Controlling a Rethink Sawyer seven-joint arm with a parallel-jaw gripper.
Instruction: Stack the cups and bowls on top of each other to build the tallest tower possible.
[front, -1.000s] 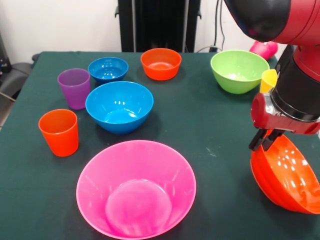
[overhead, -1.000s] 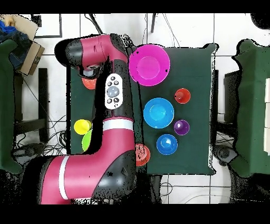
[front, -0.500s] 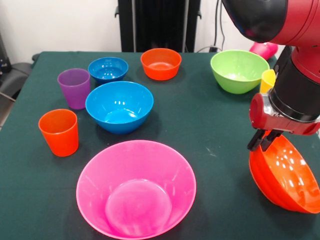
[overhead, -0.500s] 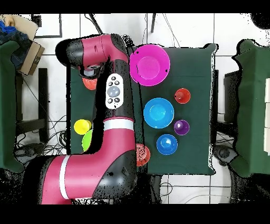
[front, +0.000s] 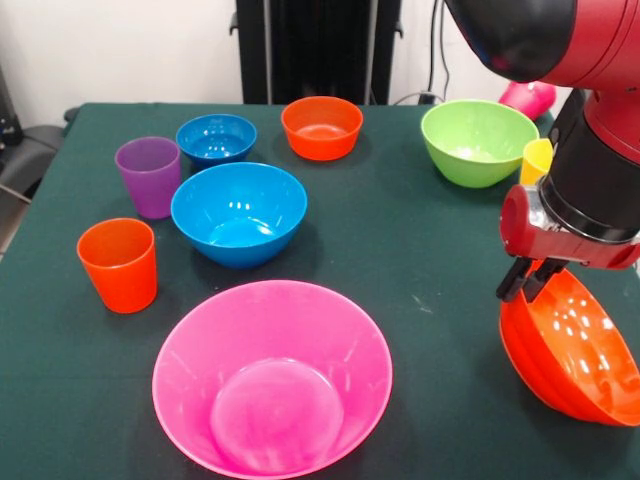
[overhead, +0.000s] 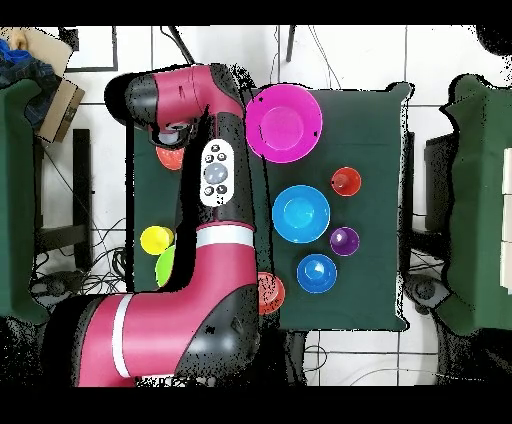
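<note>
Large orange bowl gripped at the table's right edge

At lower right of the front view, the tool (front: 530, 281) was clamped on the rim of the large orange bowl (front: 570, 350), which was held tilted; the pink bowl (front: 272, 375) was seen at lower centre.

Open cloth on the surface (front: 400, 240) runs as a diagonal lane from the far middle edge toward the near right, between the medium blue bowl (front: 239, 212) and the lime green bowl (front: 478, 141). The left half is crowded: purple cup (front: 148, 176), small blue bowl (front: 216, 139), orange cup (front: 119, 264) and small orange bowl (front: 321, 127) stand close together with narrow gaps. The pink bowl (front: 271, 376) fills the near centre. At the right edge the arm and the tilted large orange bowl (front: 570, 350) block passage (the yellow cup (front: 536, 160) stands just behind them).
</note>
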